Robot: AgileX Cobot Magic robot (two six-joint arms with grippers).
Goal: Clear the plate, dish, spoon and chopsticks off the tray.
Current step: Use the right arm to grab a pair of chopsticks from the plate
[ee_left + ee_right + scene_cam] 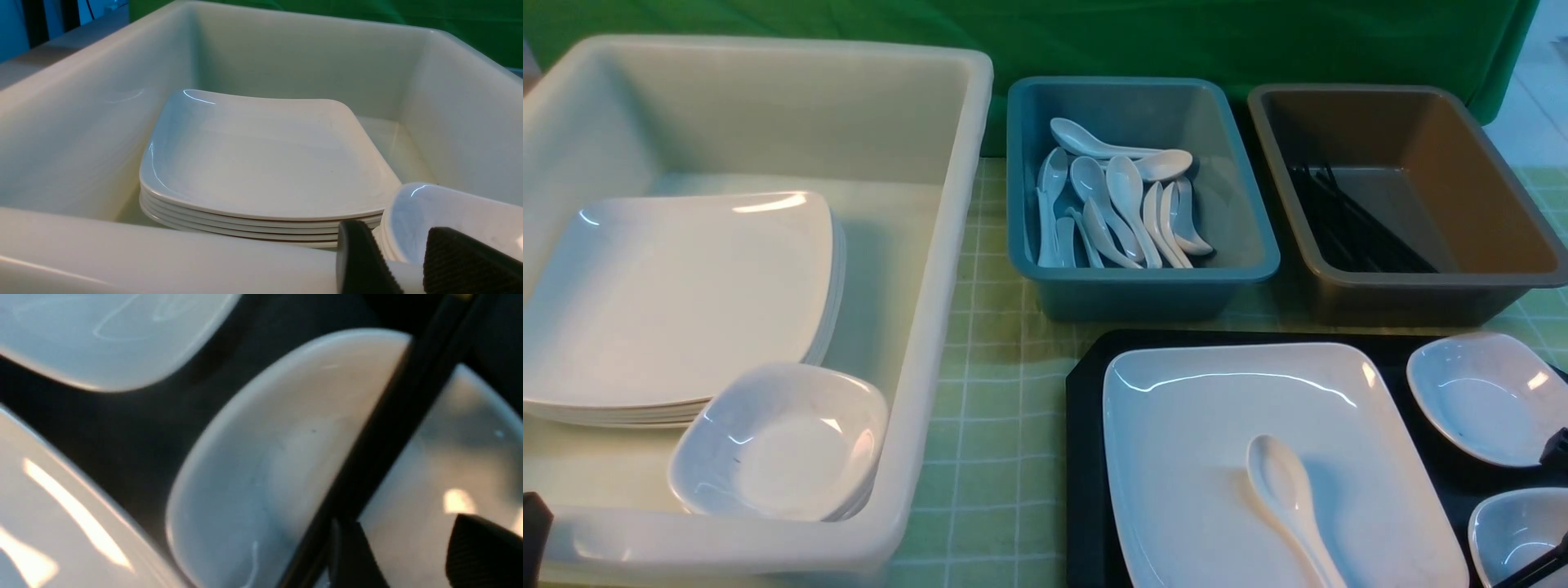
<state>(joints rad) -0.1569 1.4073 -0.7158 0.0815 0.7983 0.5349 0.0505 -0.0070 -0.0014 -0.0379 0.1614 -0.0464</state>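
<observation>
The black tray (1086,457) lies at the front right. On it rests the large white plate (1201,441), and the white spoon (1286,498) lies on the plate. Two small white dishes sit on the tray's right side, one dish (1474,396) farther back and one dish (1515,531) at the near corner. The black chopsticks (1535,565) lie slanted across the near dish (278,457). My right gripper (412,555) hangs open just over that dish, the chopsticks (392,416) running beside one finger (351,555). My left gripper (402,261) is open and empty above the white tub's near wall (163,253).
The big white tub (947,269) at the left holds a stack of plates (678,302) and stacked small dishes (784,445). A blue tub (1143,286) holds several spoons. A brown tub (1421,290) holds black chopsticks. Green checked cloth covers the table (996,392).
</observation>
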